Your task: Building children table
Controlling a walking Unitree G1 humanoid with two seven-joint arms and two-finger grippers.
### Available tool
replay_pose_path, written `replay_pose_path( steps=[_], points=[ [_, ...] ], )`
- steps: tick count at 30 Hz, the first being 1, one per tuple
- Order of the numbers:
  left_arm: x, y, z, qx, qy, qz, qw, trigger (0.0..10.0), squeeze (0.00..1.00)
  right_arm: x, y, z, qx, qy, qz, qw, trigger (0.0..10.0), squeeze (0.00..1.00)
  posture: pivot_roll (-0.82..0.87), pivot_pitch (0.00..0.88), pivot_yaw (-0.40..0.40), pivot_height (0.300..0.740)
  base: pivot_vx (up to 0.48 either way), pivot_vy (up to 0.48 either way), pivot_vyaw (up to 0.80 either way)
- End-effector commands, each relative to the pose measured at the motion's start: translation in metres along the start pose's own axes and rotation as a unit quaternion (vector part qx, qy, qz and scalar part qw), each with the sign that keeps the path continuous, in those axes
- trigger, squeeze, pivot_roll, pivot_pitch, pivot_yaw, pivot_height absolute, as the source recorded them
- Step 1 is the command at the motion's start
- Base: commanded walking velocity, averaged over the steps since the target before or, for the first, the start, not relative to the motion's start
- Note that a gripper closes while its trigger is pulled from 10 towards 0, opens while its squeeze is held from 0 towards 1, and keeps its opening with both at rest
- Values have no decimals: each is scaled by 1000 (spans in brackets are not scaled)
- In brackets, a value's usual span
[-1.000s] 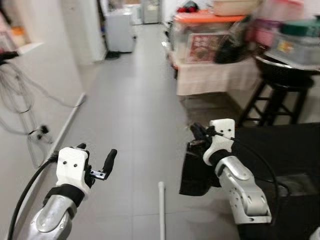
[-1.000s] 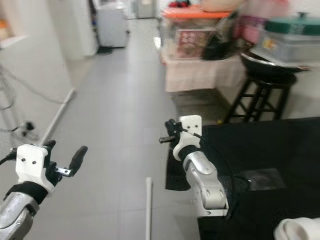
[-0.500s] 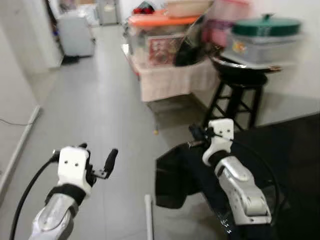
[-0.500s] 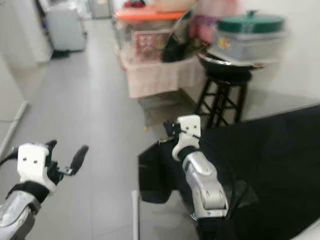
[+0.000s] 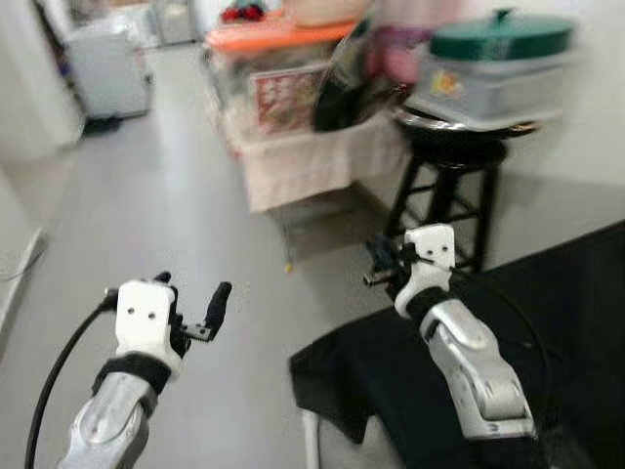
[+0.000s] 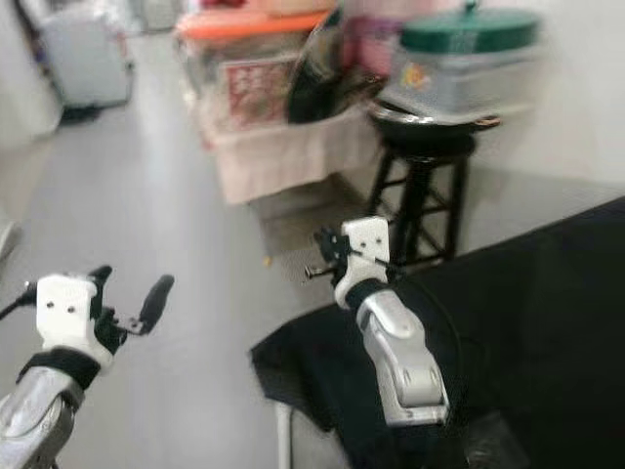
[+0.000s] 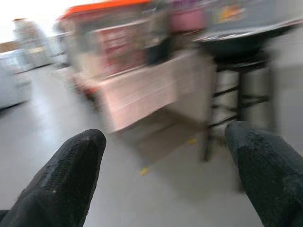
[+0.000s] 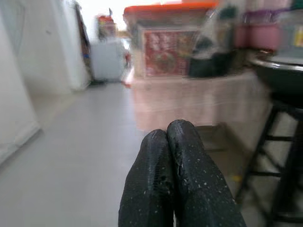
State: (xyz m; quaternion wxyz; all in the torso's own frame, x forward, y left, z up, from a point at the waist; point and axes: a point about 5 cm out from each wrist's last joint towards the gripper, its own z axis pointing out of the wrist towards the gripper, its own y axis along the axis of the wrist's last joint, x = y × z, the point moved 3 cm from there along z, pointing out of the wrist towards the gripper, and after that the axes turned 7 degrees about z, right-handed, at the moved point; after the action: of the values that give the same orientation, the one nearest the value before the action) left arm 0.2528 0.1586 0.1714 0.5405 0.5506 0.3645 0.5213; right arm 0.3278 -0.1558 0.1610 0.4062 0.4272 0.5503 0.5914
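In the foreground, over a grey tiled floor, both arms are raised with nothing held. The left gripper has its two black fingers spread wide apart. The right gripper points forward above the edge of a black cloth; in the right wrist view its fingertips are pressed together with nothing between them.

The black cloth covers the lower right of the head views, one corner draping toward the floor. A thin white rod lies on the floor just beside that corner; it may be a part of the children's table, but the blur prevents confirmation.

Beyond the right gripper stands a black wooden stool carrying a dark round pan, with a grey lidded container and a green lid stacked above. To its left is a low table draped in pale pink cloth, bearing a clear bin with an orange lid. Farther back, at the corridor's left, stands a white appliance.
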Motion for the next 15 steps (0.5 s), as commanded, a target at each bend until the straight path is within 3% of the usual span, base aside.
replay_pose_path(
  steps=[1,4,9,15],
  points=[
    [10,-5,-4,12,18,12,1000,10000,0,21,4,5,-13,41,-1,999,10000,0,-15,0,34,740,480,0,800],
    [10,-5,-4,13,18,13,1000,10000,0,22,5,5,-16,39,4,999,10000,0,-15,0,34,740,480,0,800],
    [10,-7,-3,19,20,10,1000,10000,0,22,5,7,-17,28,18,999,10000,0,-15,0,34,740,423,0,0],
    [10,-6,-3,20,16,7,1000,10000,0,25,7,7,-21,33,15,999,10000,0,-14,0,39,740,45,0,0]
  ],
)
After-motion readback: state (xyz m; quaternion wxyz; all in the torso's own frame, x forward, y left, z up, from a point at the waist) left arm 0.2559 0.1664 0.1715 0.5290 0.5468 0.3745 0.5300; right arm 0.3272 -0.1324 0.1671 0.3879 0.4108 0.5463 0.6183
